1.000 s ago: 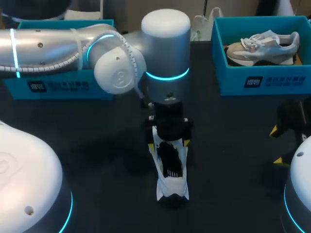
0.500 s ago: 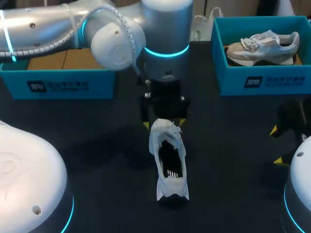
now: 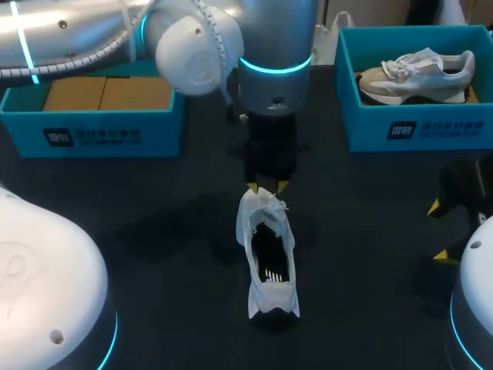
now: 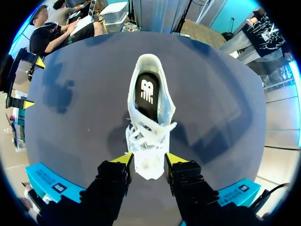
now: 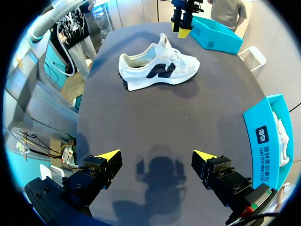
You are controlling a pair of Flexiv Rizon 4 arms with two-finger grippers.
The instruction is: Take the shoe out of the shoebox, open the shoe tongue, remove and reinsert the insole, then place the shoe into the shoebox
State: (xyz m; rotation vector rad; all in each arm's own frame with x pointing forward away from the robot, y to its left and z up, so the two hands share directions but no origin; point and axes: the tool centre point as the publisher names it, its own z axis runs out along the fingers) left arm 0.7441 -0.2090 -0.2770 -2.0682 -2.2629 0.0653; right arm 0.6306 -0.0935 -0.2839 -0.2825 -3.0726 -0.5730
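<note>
Shoe (image 3: 267, 258) let go, tongue (image 3: 262, 206) up

Your table (image 3: 154, 223) carries the shoe on its sole, outside either box. The left arm (image 3: 269, 38) looms beyond the shoe's toe end. A second ago it sat lower, with its claw down in the laces, and it has since risen and drawn back toward the toe. One shoebox (image 3: 92, 135), holding only cardboard, sits beyond the shoe toward your left. Another box (image 3: 416, 127), beyond the shoe toward your right, holds a second shoe (image 3: 416, 73). The left claw (image 4: 149, 158) now hangs partly open and closing, a finger either side of the toe, and as far as the wrist view shows it pinches nothing. The right claw (image 5: 157, 157) is spread wide, high over the table and well apart from the shoe's side. The tongue stands pulled up, and the black insole (image 4: 146, 92) lies exposed inside the shoe. The opening step looks done, so drawing out the insole is likely your next job.
</note>
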